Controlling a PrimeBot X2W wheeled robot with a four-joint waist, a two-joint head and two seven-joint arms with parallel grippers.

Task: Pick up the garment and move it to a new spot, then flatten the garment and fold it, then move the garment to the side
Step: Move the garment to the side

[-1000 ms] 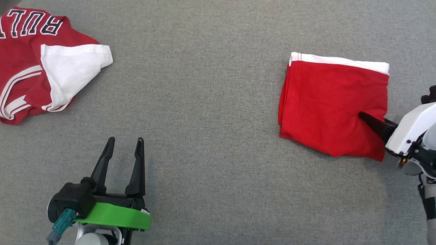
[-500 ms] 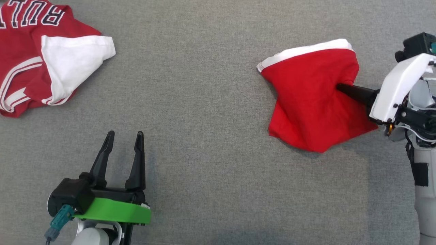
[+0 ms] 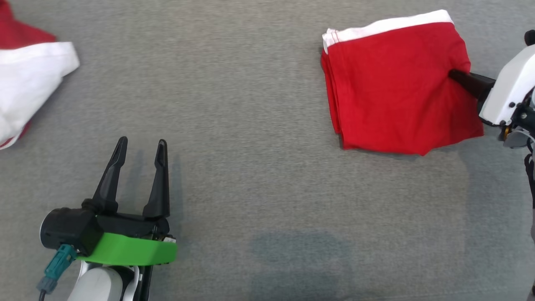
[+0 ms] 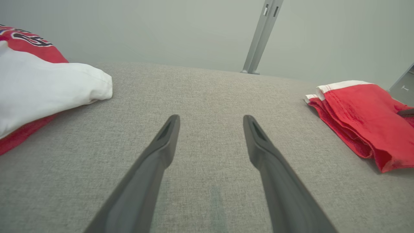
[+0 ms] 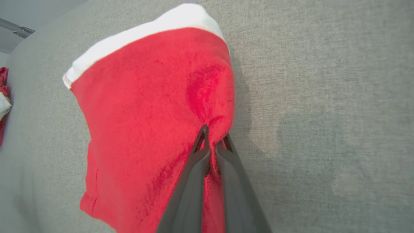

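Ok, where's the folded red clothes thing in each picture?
Head view: the folded red garment is at the upper right.
Left wrist view: the garment lies at the right edge.
Right wrist view: the garment is in the middle, pinched by the right gripper.
Shared landmark: the red-and-white jersey, far left in every view.

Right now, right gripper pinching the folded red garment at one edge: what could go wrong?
1. The right gripper is shut on one small bunch at the edge of the folded garment. If it is dragged or lifted from that single point, the stacked layers may slide apart and undo the fold.
2. The left gripper is open and well away, so nothing supports the far side.
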